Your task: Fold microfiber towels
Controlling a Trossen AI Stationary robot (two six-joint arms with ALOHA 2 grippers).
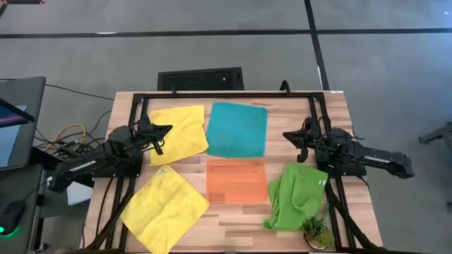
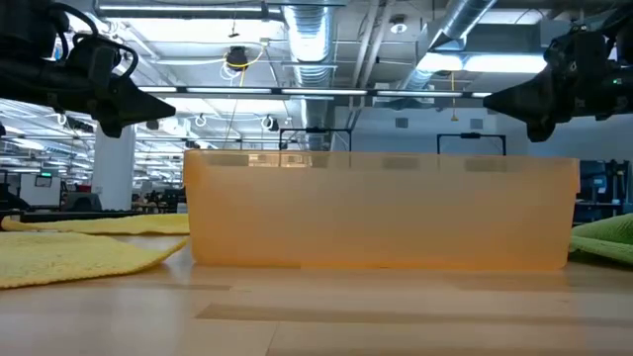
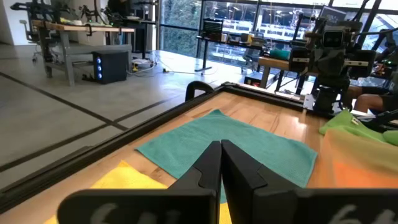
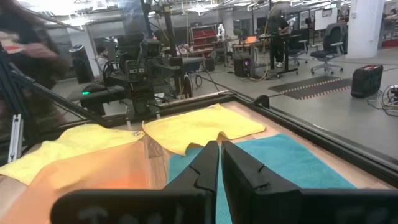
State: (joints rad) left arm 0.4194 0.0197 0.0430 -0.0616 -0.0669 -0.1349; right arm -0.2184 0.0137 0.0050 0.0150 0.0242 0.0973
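We see four towels spread on the bench (image 1: 233,219), none folded. The teal towel (image 1: 237,130) lies flat at the far middle, its near edge just beside the orange tray (image 1: 236,180). One yellow towel (image 1: 180,132) lies at the far left, its right edge meeting the teal one; the other yellow towel (image 1: 164,207) sits turned like a diamond at the near left, one corner reaching the bench's near edge. The lime green towel (image 1: 296,195) is rumpled at the near right, just beside a small plant (image 1: 316,228).

Our left gripper (image 1: 167,129) hangs above the far yellow towel's left edge, its fingers pressed together and holding nothing. Our right gripper (image 1: 288,135) hangs above bare wood between the teal towel and the black frame rail (image 1: 316,113), well off the surface, its fingers nearly touching with only a thin slit between them, also empty.

Bare wood shows between the near yellow towel and the tray, and along the near edge below the tray.
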